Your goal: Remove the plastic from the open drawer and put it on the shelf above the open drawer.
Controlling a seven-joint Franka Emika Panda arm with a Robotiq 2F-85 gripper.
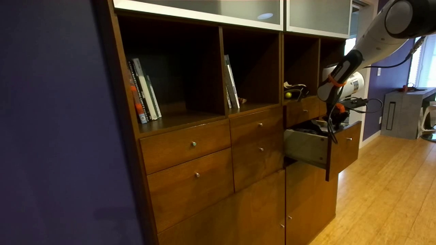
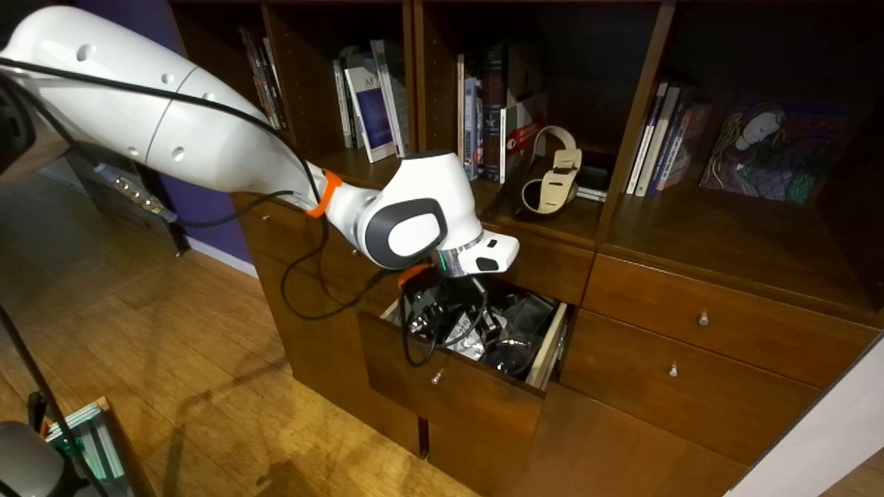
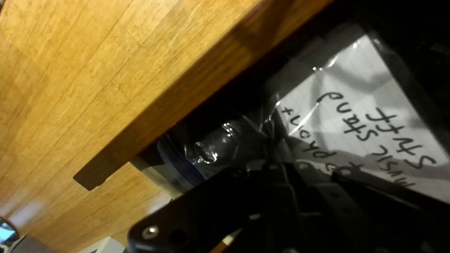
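Observation:
The open drawer (image 1: 345, 148) is pulled out of the wall unit, and its front with a round knob also shows in an exterior view (image 2: 452, 393). Its front edge (image 3: 175, 102) crosses the wrist view. The plastic (image 3: 225, 140) is a clear, shiny bag with a handwritten paper inside, lying in the drawer; it also shows in an exterior view (image 2: 464, 338). My gripper (image 3: 273, 160) points down into the drawer, its fingertips together on a gathered fold of the bag. The shelf (image 2: 587, 217) is the dark cubby above, also seen in an exterior view (image 1: 302, 56).
A closed drawer (image 1: 304, 110) lies between shelf and open drawer. The shelf holds books (image 2: 492, 117) and a tan strapped object (image 2: 556, 181). Dark items and cables (image 2: 514, 352) fill the open drawer. A loose black cable (image 2: 304, 314) hangs from my arm.

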